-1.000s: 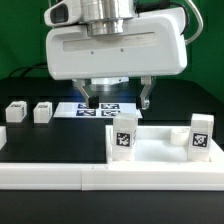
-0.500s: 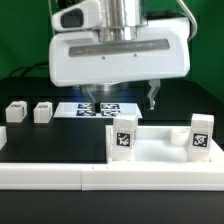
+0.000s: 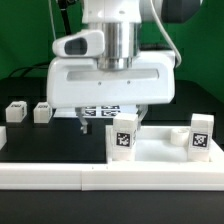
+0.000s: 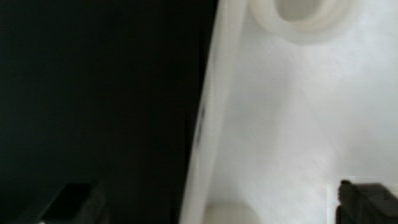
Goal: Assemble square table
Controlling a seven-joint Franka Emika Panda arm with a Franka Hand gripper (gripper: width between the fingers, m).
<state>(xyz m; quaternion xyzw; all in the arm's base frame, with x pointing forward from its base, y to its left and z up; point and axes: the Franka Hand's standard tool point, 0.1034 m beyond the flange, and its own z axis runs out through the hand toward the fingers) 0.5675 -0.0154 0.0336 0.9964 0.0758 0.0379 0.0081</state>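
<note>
The square table's white slab (image 3: 165, 150) lies at the front, on the exterior view's right. Two short white tagged legs stand upright on it, one (image 3: 123, 138) at its left corner and one (image 3: 202, 135) at its right. Two more legs (image 3: 15, 112) (image 3: 42, 112) lie loose on the black table at the left. My gripper (image 3: 111, 122) hangs open and empty just behind the slab's left part. In the wrist view the slab (image 4: 311, 110) fills one half, its edge runs between my open gripper's (image 4: 221, 205) dark fingertips (image 4: 71, 204), and a round socket (image 4: 302, 15) shows at the frame's edge.
The long white border wall (image 3: 60, 174) runs along the front and up the left side. The marker board (image 3: 100, 110) lies flat behind my gripper, partly hidden by the hand. A green backdrop stands behind the black table.
My gripper has come forward and down, shifting to the exterior view's left, and now hangs close to the slab's left leg. Its jaws have stayed open. The parts have not moved.
</note>
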